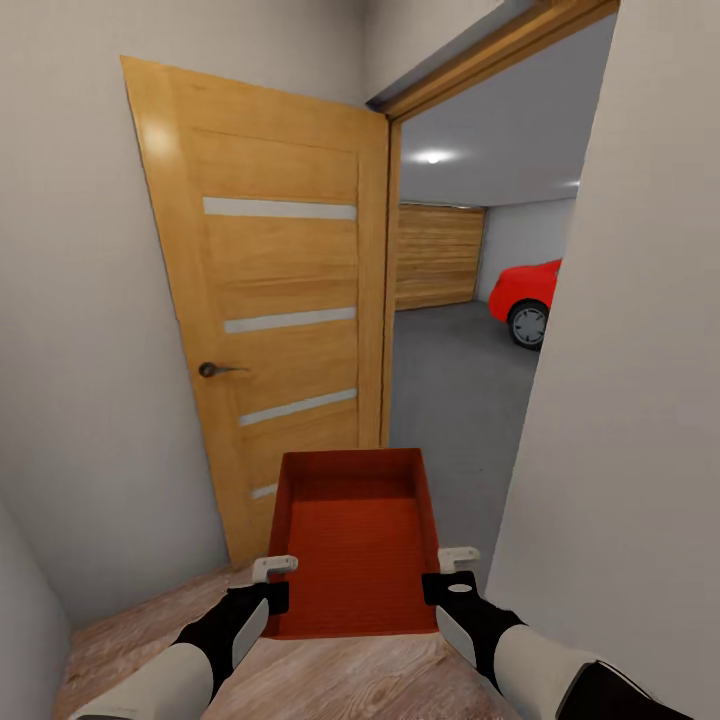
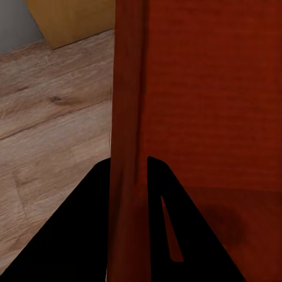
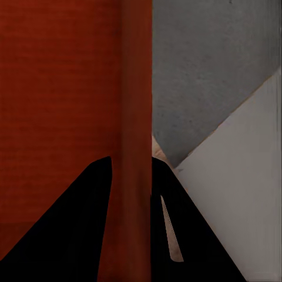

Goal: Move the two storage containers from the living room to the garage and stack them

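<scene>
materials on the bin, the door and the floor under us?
Storage container: looks like matte orange-red plastic, thin plain walls, fine ribbed texture on its base. Each end effector, left and right, clamps a side wall. Door: honey wood veneer with visible grain, pale inset strips, possibly frosted glass; dark metal-looking handle. Floor: light wood planks with visible grain.

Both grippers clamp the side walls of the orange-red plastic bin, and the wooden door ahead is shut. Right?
Not quite. The head view shows the wooden door with pale stripes swung open onto the garage. The left gripper and right gripper do clamp the walls of the orange-red rectangular plastic bin.
</scene>
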Controlling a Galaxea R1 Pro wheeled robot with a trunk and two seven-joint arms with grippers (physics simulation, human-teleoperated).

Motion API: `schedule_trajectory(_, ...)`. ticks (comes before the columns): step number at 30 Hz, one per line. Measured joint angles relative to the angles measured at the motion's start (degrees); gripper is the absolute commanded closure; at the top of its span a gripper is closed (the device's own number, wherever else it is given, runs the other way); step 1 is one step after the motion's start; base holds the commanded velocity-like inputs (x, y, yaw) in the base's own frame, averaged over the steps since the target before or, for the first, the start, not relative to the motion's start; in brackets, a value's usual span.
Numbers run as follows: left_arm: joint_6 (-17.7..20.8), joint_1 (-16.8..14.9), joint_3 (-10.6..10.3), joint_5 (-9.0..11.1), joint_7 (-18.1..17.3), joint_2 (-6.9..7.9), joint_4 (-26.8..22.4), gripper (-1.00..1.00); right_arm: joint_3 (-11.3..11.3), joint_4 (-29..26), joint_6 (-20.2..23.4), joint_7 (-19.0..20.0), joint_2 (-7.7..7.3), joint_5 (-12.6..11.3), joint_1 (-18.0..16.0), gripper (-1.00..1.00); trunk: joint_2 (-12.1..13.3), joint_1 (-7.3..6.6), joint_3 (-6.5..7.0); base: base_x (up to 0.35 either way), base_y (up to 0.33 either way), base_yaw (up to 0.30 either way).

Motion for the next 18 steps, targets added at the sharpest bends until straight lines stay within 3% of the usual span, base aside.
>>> schedule_trajectory(6, 0.0, 0.0, 0.0, 0.0, 0.0, -0.02, 0.0, 1.0, 0.0, 0.0, 0.0, 0.0, -0.02, 0.0, 0.0, 1.0, 0.0, -0.02, 0.0, 0.1, 0.033, -0.285)
schedule_trajectory(18, 0.0, 0.0, 0.1, -0.1, -0.1, 0.01, 0.0, 1.0, -0.1, 0.0, 0.0, 0.0, 0.03, 0.1, 0.0, 1.0, 0.0, -0.03, 0.0, 0.274, 0.179, -0.285)
